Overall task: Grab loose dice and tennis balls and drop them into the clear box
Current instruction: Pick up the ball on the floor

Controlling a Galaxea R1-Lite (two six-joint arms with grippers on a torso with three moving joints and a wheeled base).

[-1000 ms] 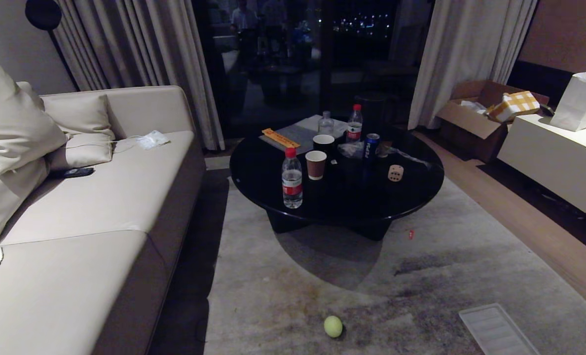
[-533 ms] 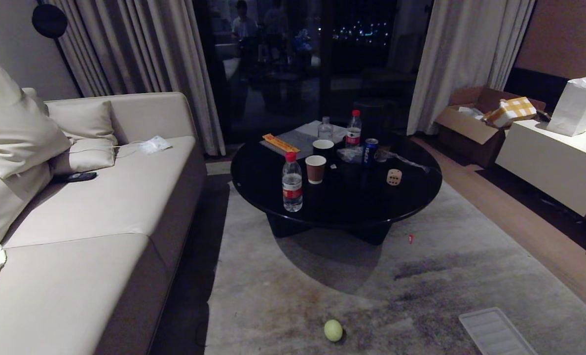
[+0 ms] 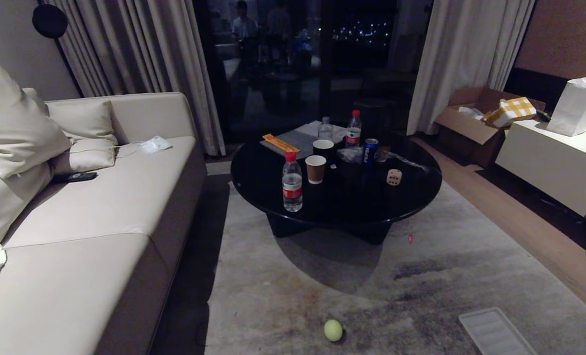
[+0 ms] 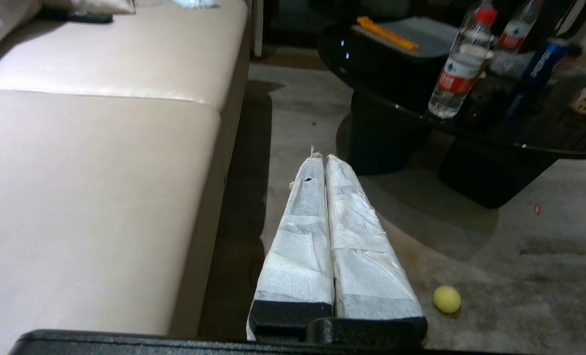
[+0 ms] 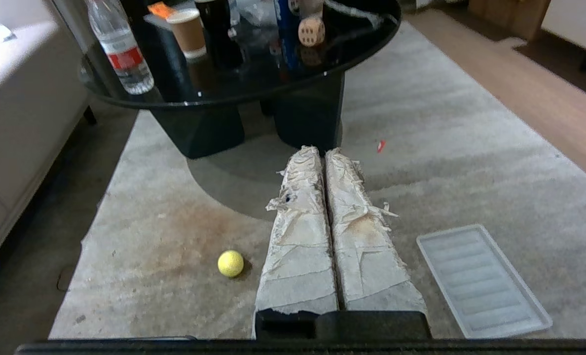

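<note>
Tennis ball seen on rug, die on table.
Left gripper and right gripper are pressed closed, empty.

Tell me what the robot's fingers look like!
Each gripper has two long, flat fingers that taper to the tip, on a black base. The left gripper wears fairly neat white tape. The right gripper has grubbier, frayed tape with a brownish stain.

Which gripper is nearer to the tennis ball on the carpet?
Neither clearly. The ball lies between them, right of the left gripper, left of the right gripper. Both are off the ball, fingers shut.
</note>
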